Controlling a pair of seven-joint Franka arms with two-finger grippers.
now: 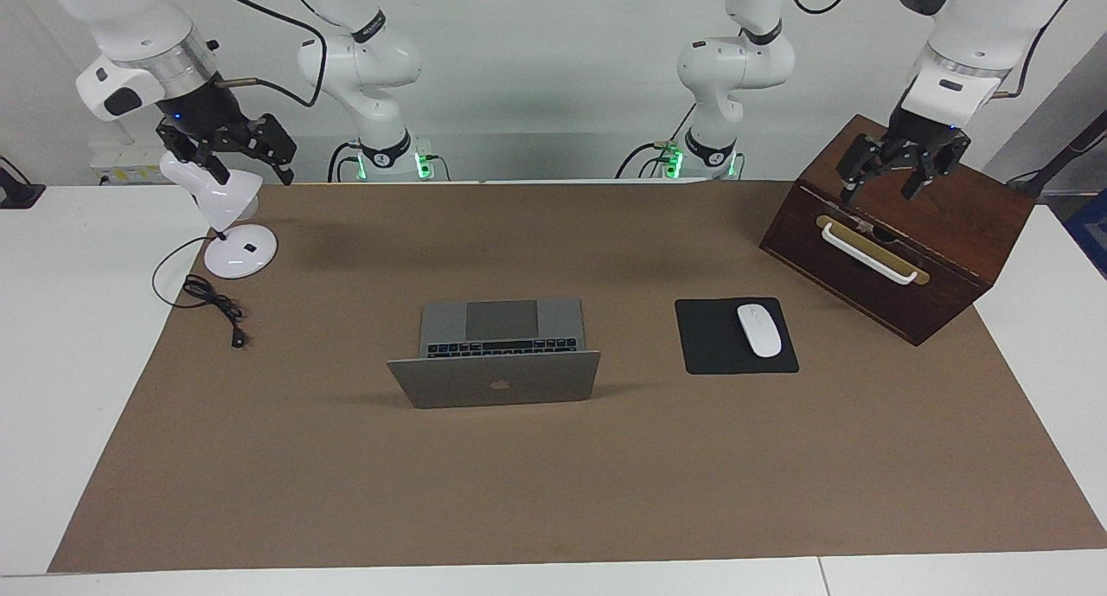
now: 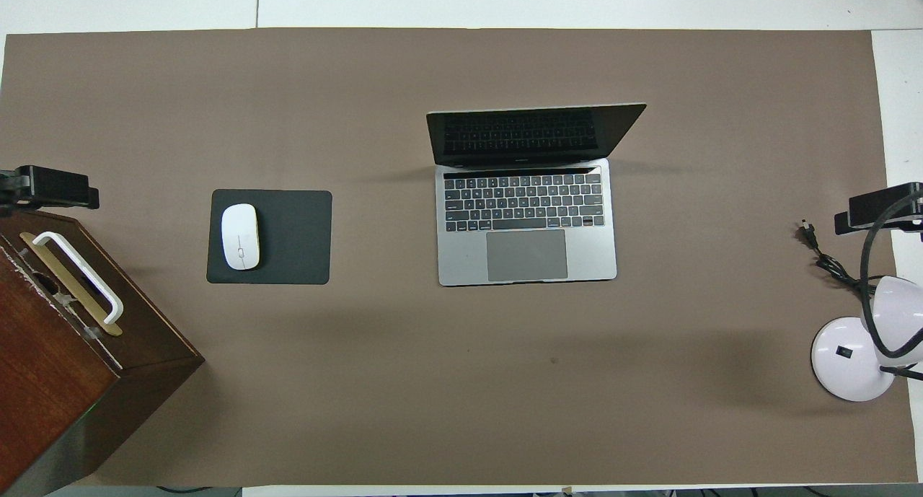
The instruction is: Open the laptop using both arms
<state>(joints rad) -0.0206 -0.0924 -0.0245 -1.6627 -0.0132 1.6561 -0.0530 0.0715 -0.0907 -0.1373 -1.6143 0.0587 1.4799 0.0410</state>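
Both sets of jaws stand wide and hold nothing. I see the left gripper [image 1: 891, 179] at the upper right of the facing frame, raised over the wooden box [image 1: 943, 259]. The right gripper [image 1: 238, 159] hangs at the upper left, over the white desk lamp [image 1: 227, 220]. The laptop [image 1: 497, 354] sits open at the centre of the frame on the brown mat [image 1: 553, 483] covering the desk, screen upright, untouched. Beside it the white mouse [image 1: 758, 330] lies on the black mouse pad [image 1: 713, 341].

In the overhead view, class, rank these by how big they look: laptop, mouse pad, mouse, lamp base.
1. Laptop
2. Mouse pad
3. Lamp base, partly covered by the lamp's head, so its rank is less sure
4. Mouse
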